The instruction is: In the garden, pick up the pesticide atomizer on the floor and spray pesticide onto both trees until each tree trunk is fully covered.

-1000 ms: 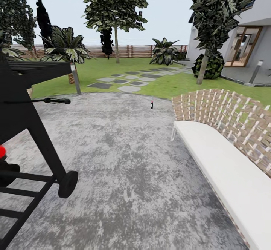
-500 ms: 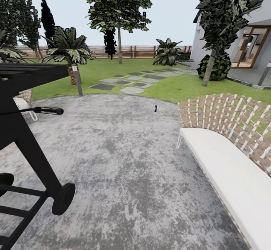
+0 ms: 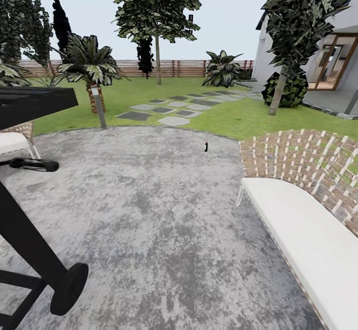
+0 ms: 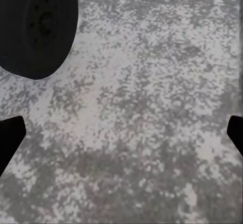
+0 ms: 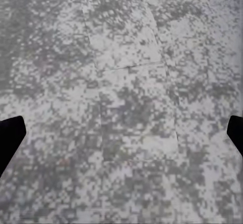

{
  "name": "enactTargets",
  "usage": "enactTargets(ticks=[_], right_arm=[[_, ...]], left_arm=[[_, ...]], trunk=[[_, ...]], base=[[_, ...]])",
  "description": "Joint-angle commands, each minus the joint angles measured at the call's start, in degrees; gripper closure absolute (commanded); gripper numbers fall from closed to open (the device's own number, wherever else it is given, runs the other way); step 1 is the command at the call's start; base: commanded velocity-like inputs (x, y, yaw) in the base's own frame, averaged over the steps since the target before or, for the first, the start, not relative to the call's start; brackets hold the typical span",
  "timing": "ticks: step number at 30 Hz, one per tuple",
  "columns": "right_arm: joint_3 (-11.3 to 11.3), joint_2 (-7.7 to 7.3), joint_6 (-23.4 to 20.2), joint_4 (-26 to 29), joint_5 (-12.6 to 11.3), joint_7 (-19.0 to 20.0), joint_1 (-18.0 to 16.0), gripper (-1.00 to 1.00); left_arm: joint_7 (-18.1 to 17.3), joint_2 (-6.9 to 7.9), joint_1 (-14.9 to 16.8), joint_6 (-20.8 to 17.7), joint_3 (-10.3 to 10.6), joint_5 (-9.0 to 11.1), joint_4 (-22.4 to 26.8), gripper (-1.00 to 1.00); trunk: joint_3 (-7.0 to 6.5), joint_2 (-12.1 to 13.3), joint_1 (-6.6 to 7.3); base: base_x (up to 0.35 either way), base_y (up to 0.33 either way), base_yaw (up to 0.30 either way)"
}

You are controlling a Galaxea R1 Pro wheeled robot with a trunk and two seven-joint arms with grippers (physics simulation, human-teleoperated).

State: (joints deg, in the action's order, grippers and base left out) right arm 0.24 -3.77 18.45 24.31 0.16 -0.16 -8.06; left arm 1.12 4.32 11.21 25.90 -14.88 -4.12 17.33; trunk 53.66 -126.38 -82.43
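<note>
The pesticide atomizer (image 3: 206,146) is a tiny dark bottle standing far ahead on the grey paving, near its edge with the lawn. One tree stands far back on the grass with a thin-looking trunk (image 3: 158,61). The other tree's leaning trunk (image 3: 276,95) rises at the right beside the house. In the left wrist view my left gripper (image 4: 121,138) is open, its dark fingertips (image 4: 9,138) wide apart over bare paving. In the right wrist view my right gripper (image 5: 121,135) is open too, over paving slabs with nothing between the fingers.
A black wheeled grill (image 3: 35,220) stands close on the left, and its wheel (image 4: 38,26) shows in the left wrist view. A white-cushioned wicker bench (image 3: 308,220) lines the right. A bollard post (image 3: 99,107), a palm (image 3: 89,66) and stepping stones (image 3: 174,108) lie ahead.
The whole head view has shifted: the camera has advanced, so the grill slides left and down and the bench and atomizer sit a little lower. Nothing was grasped or released.
</note>
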Motion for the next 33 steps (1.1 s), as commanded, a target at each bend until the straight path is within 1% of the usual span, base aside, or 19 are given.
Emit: enactTargets(ticks=[1, 7, 33], right_arm=[[0.0, -0.01, 0.2, 0.0, 0.0, 0.0, 0.0, -1.00], [0.0, -0.01, 0.2, 0.0, 0.0, 0.0, 0.0, -1.00], [0.0, 0.07, 0.2, -0.1, 0.2, 0.0, 0.0, -1.00]], left_arm=[[0.1, -0.02, 0.0, 0.2, -0.3, -0.4, -0.1, -1.00], [0.1, -0.02, 0.0, 0.2, -0.4, -0.3, -0.1, -1.00], [0.1, -0.02, 0.0, 0.2, -0.2, -0.4, -0.1, -1.00]], trunk=[[0.05, 0.0, -0.02], [0.05, 0.0, -0.02], [0.05, 0.0, -0.02]], base=[[0.319, -0.120, 0.000], [0.328, -0.083, 0.000], [0.339, -0.012, 0.000]])
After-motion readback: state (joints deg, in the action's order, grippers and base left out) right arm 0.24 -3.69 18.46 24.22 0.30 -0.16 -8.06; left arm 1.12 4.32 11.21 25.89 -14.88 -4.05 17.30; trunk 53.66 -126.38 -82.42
